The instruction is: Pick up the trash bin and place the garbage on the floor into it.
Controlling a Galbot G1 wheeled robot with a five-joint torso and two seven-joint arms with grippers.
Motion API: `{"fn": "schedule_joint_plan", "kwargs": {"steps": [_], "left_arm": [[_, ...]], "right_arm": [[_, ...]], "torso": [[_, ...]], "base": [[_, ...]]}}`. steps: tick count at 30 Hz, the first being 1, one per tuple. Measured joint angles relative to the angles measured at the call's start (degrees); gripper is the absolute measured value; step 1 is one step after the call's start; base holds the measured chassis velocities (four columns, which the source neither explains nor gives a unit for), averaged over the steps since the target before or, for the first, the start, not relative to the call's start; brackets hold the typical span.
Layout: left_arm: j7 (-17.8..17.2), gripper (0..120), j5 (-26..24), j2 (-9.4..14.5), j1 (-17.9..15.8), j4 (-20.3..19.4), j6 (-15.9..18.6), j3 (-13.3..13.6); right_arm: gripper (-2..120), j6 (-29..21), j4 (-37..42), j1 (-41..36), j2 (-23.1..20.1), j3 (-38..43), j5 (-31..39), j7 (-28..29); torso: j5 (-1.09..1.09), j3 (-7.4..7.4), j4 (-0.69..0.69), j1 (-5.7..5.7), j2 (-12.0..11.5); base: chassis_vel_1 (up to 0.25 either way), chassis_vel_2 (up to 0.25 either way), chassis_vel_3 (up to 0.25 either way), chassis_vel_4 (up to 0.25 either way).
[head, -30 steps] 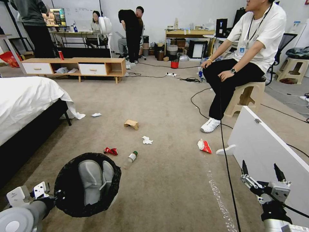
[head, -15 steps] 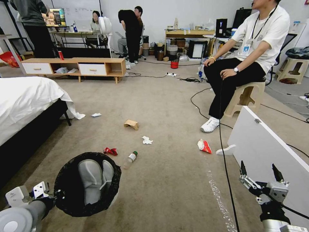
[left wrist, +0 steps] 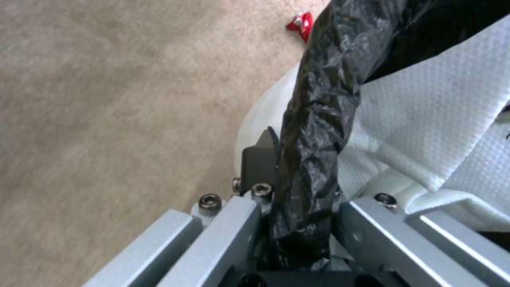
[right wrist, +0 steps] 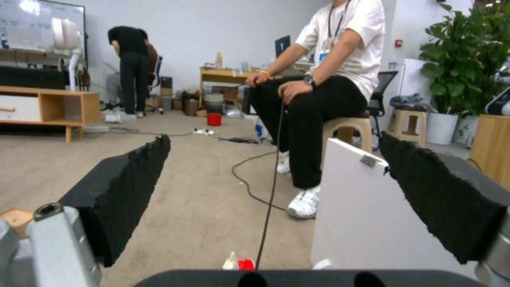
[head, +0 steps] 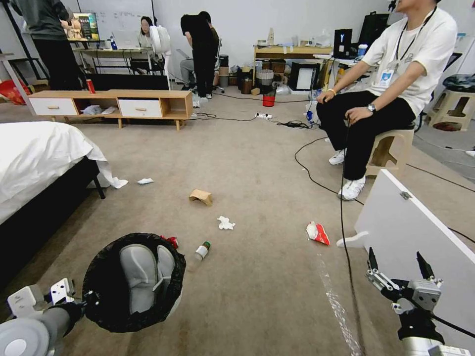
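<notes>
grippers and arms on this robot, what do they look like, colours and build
The left gripper has a silver-grey metal frame with dark bolt heads and black fingers, on a rounded grey arm. The right gripper has slim black tapered fingers on a pale grey metal body with a black wrist and cable; up close its pads are rough black foam.

Left gripper (head: 79, 299) clamped, right gripper (head: 397, 267) spread.

Open carpet (head: 267, 277) beside white board (head: 420, 227)

carpet floor (head: 257, 163), scattered garbage (head: 225, 223), black cables (head: 316, 180)
</notes>
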Motion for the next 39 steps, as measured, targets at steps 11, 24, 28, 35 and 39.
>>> {"fn": "schedule_joint_plan", "kwargs": {"steps": [11,24,28,35,39], "left_arm": [[0.5,0,0.2,0.0,-0.1,0.3,0.0,-0.1],[0.6,0,0.2,-0.1,-0.1,0.6,0.0,-0.1],[0.6,0,0.2,-0.1,-0.1,0.6,0.0,-0.1],[0.6,0,0.2,-0.1,-0.1,0.6,0.0,-0.1],[0.6,0,0.2,-0.1,-0.1,0.6,0.0,-0.1]], "right_arm": [[100,0.2,-0.3,0.3,0.1,-0.3,0.0,-0.1],[100,0.2,-0.6,0.6,-0.1,-0.4,0.2,-0.1],[100,0.2,-0.7,0.7,-0.3,-0.3,0.3,-0.1],[100,0.1,-0.7,0.9,-0.3,-0.3,0.4,-0.1],[100,0.0,-0.8,0.9,-0.3,-0.3,0.4,-0.1]], "torso": [[0.0,0.0,0.0,0.0,0.0],[0.0,-0.01,0.0,0.0,0.0],[0.0,0.0,0.0,0.0,0.0],[0.0,0.0,0.0,0.0,0.0],[0.0,0.0,0.0,0.0,0.0]], "base": [[-0.141,0.139,0.133,-0.142],[-0.031,0.024,0.03,-0.022],[0.0,0.0,0.0,0.0],[0.019,0.022,0.023,0.021],[0.07,0.059,0.055,0.06]]}}
